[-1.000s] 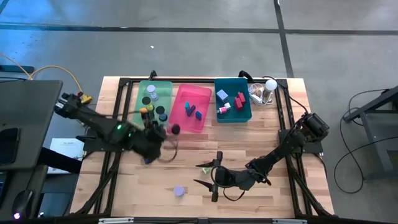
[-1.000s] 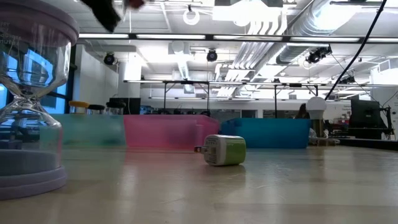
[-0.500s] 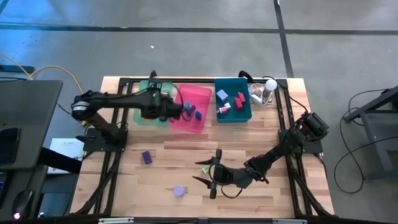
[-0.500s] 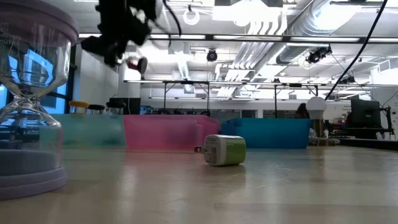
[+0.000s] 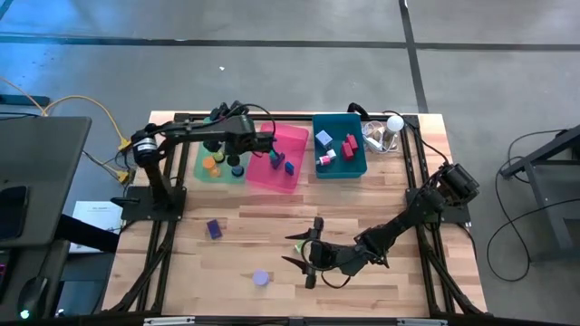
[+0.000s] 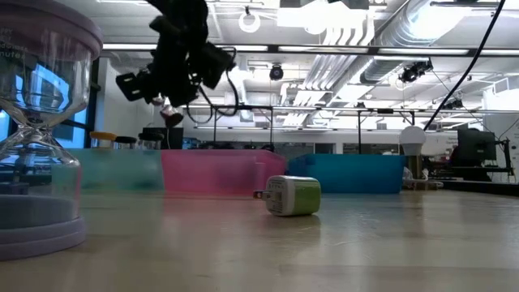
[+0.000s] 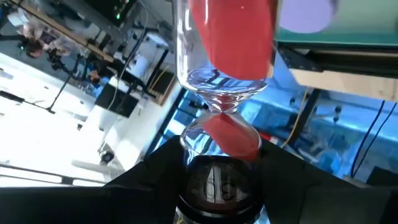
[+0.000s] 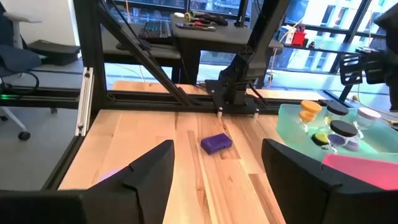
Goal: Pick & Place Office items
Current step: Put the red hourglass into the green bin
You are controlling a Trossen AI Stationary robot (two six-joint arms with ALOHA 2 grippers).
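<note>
Gripping a red sand timer (image 7: 225, 68) by its black end, tight between the two fingers of the left gripper (image 5: 255, 143). Hanging high in the air with it, well above the row of bins. Hard to tell from up there whether it's the green bin (image 5: 201, 159) or the pink bin that sits straight under the timer. Looks like the carry-and-drop step: one piece picked up, not yet put down. Next, probably: line up over the right bin, come down closer, then let go gently, since the glass could crack or bounce out from so high. Already some other timers with orange and black tops standing in the green bin, so maybe best to put this one with them. Farther out, held high over the near part of the table with fingers spread wide and nothing between them: the right gripper (image 5: 295, 253). Down below it, a green and white charger plug (image 6: 292, 195). More pieces left to pick up on the bare wood: a purple block (image 5: 213, 229) and a lavender sand timer (image 5: 261, 278), both well apart from the left gripper.
</note>
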